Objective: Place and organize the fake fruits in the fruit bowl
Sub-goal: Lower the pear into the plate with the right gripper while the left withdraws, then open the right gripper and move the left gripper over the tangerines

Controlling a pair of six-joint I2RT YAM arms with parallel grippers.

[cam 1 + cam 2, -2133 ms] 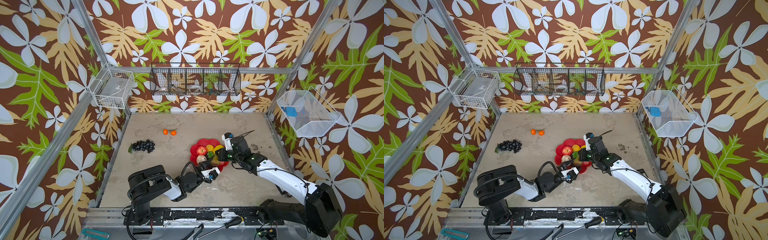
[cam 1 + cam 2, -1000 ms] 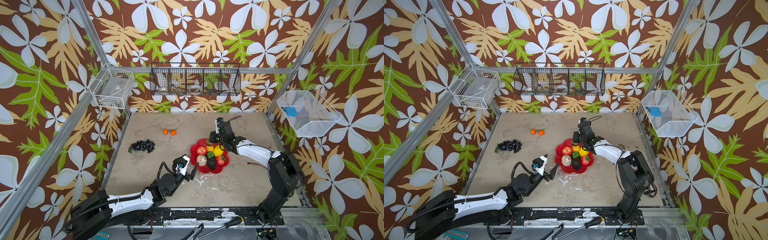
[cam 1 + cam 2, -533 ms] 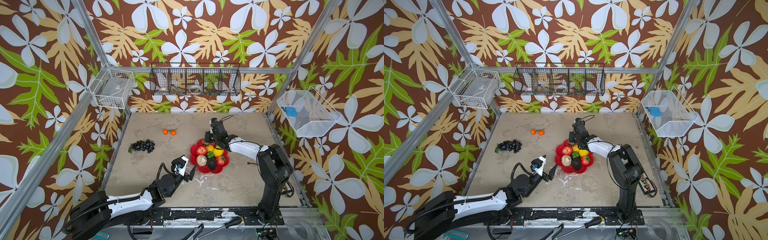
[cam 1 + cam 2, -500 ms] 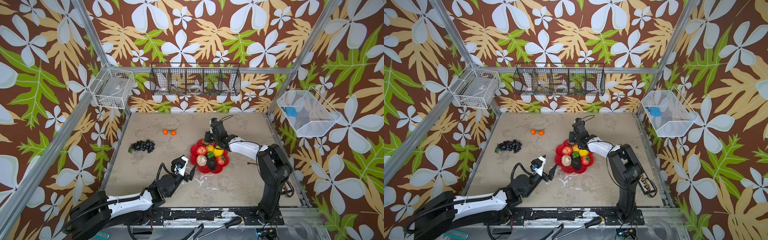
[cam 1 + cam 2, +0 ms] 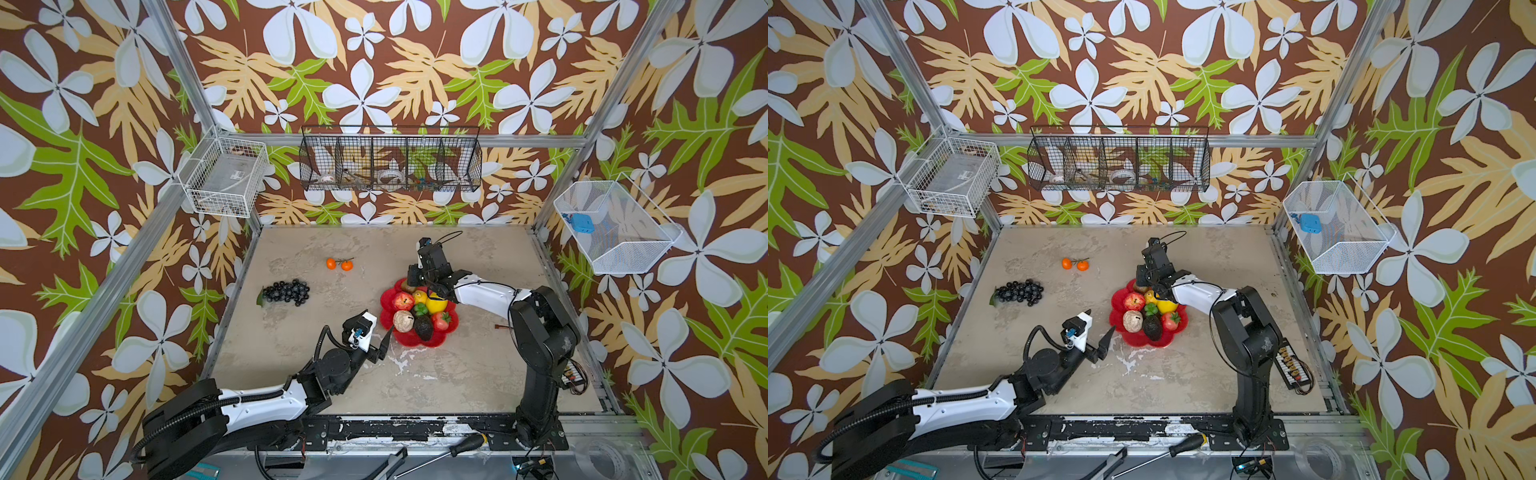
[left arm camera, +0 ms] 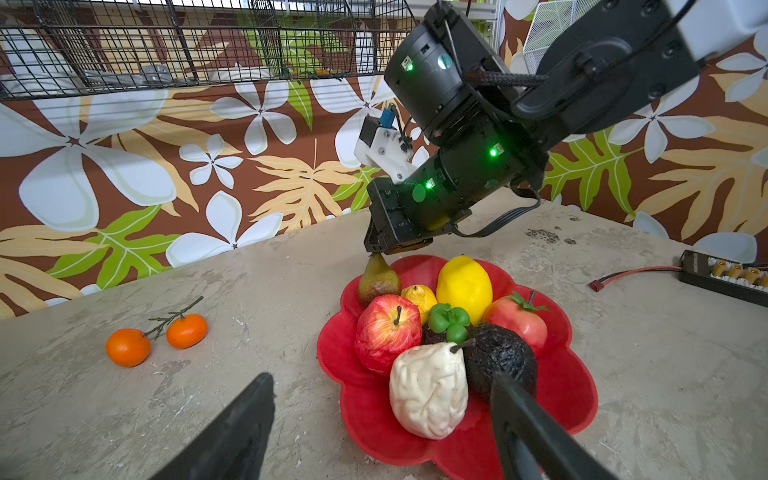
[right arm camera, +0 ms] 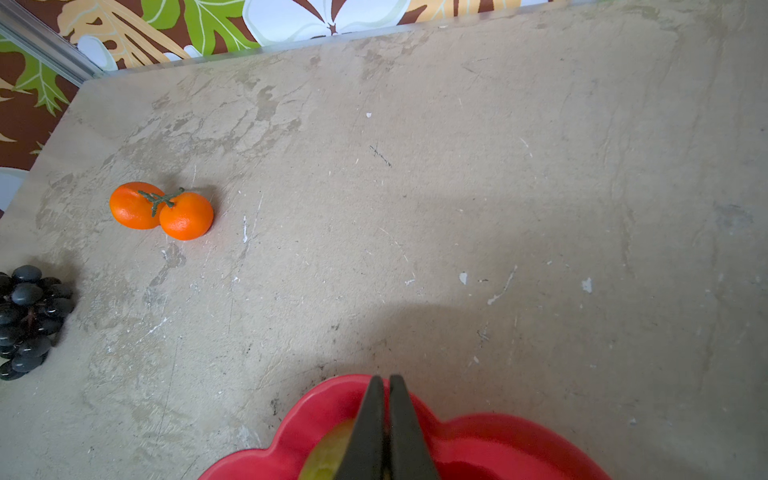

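The fruit bowl (image 6: 569, 374) sits near the middle of the worktop (image 5: 478, 374) and holds eight pieces: one big lemon (image 6: 463, 286), one small lemon (image 6: 419, 297), one red apple (image 6: 386, 332), one pear (image 6: 378, 278) at the far rim, one tomato (image 6: 517, 322), one avocado (image 6: 498, 361), one cream lumpy piece (image 6: 428, 390) and one small green piece (image 6: 449, 318).

The right claw (image 7: 386, 379) is all but closed, tips at the pear's top. Whether it pinches the stem I cannot tell. The left claw (image 6: 381, 376) gapes wide and empty beside the bowl's near-left rim.

Loose on the worktop are two stemmed oranges (image 5: 339, 264) toward the far edge and one grape bunch (image 5: 286, 292) toward the left edge.

Three wire baskets (image 5: 390, 166) hang above the edges — the right one holds a blue item (image 5: 579, 222).
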